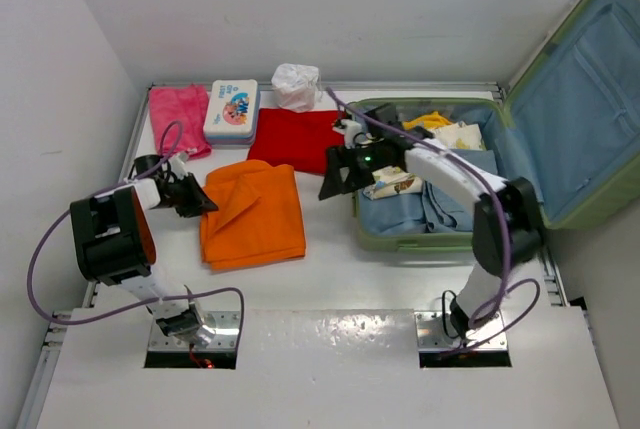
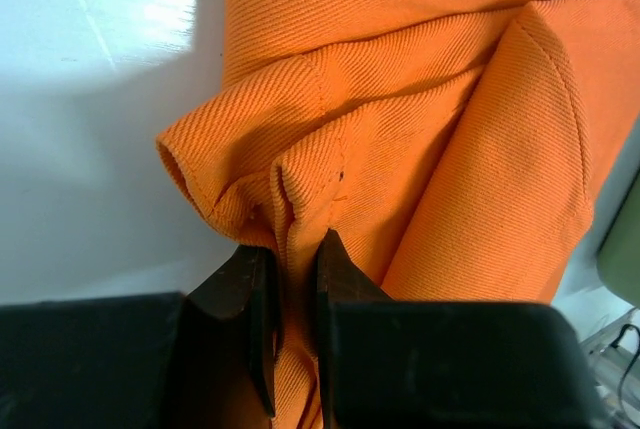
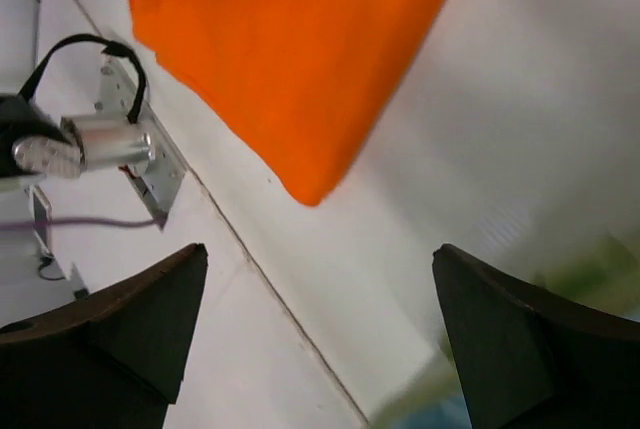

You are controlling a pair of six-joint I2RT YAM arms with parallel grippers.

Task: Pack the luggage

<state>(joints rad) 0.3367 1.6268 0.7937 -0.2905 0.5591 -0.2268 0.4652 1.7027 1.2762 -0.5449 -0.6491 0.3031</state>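
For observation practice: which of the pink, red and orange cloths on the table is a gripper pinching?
The folded orange cloth: the left gripper pinches its edge; pink cloth and red cloth lie untouched.

Bright, even overhead light fills the top view, with a glare patch on the white table [image 1: 335, 332] at lower centre. The left wrist view shows the orange cloth [image 2: 420, 149] in sharp weave, with glare at upper left and a soft shadow beside the fold. The right wrist view is blurred, and the luggage [image 3: 590, 269] smears pale green at lower right.
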